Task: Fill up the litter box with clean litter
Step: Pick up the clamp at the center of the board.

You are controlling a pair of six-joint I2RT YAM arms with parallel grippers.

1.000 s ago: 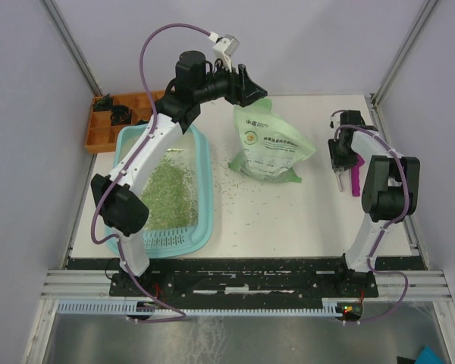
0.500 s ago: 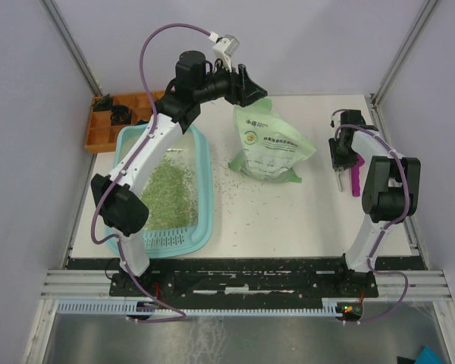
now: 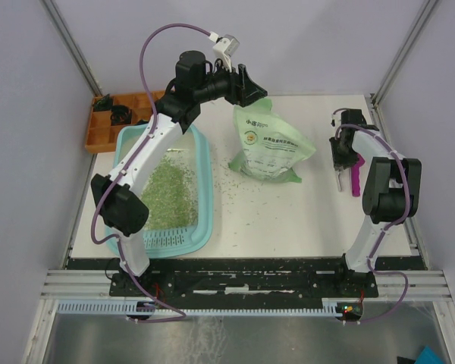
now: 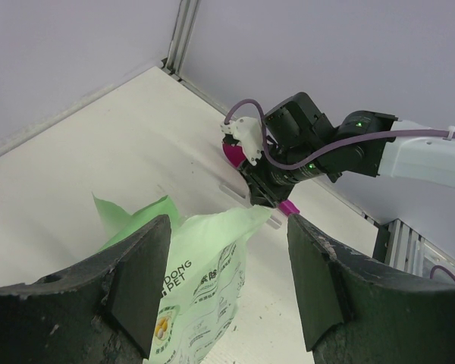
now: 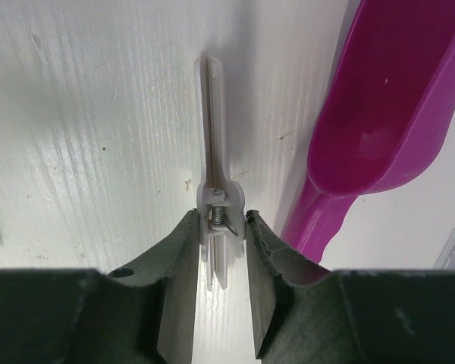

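Litter of tiny pale green grains lies in a loose patch on the whitish floor of the light teal litter box, thickest mid-floor and thinner toward the upper end. The box sits at centre left of the overhead view, slotted ledge at its lower end. Stray grains dot the desk beside it. Left tool hangs with jaws wide apart over the green bag. Right tool pinches a white clip beside the magenta scoop.
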